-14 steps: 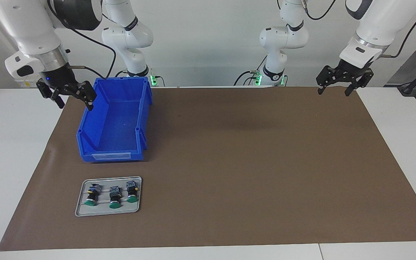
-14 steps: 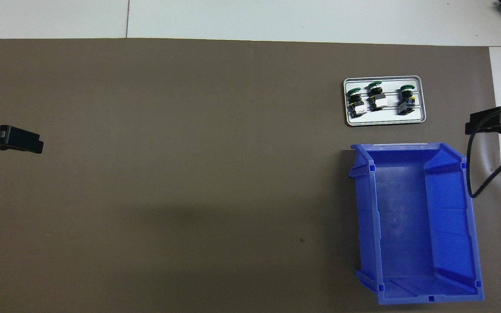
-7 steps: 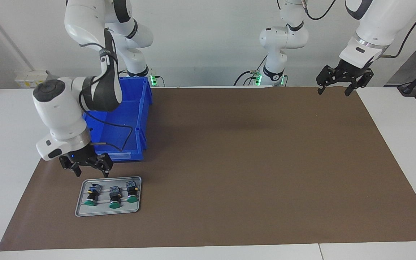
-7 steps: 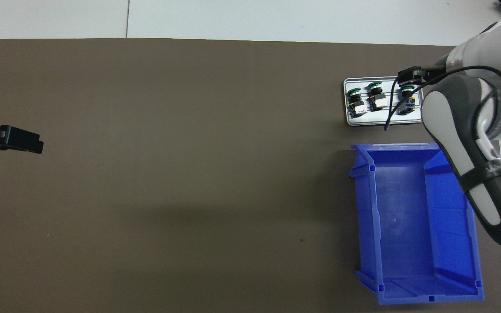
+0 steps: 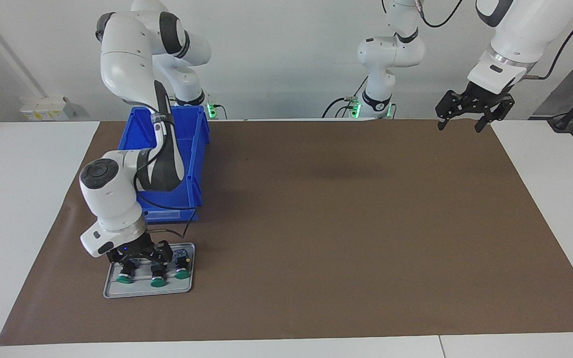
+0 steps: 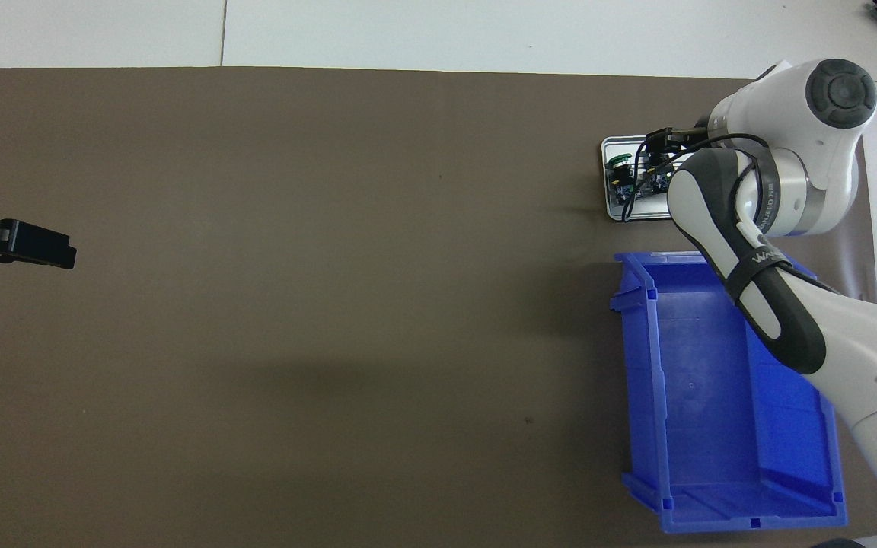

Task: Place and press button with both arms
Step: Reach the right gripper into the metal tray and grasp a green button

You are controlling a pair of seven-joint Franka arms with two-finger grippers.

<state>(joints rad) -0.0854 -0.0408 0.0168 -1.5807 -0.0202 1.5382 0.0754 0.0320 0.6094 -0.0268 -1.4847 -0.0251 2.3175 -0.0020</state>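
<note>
Three buttons with green caps lie side by side on a small grey tray (image 5: 148,292): one (image 5: 124,279) toward the right arm's end, a middle one (image 5: 157,282), and one (image 5: 182,273) toward the table's middle. My right gripper (image 5: 142,259) is open and low over the tray, its fingers spread above the block ends of the first two buttons. I cannot tell whether it touches them. In the overhead view the right arm covers most of the tray (image 6: 607,207); only one button (image 6: 620,163) shows. My left gripper (image 5: 459,119) is open, empty and waits over the mat's corner.
An empty blue bin (image 5: 196,149) stands just nearer to the robots than the tray, and also shows in the overhead view (image 6: 712,426). A brown mat (image 5: 341,223) covers the table. The left gripper (image 6: 27,247) shows at the overhead view's edge.
My right arm has swung from beside the bin out over it and down to the tray, its gripper now low over the buttons. The left arm has not moved.
</note>
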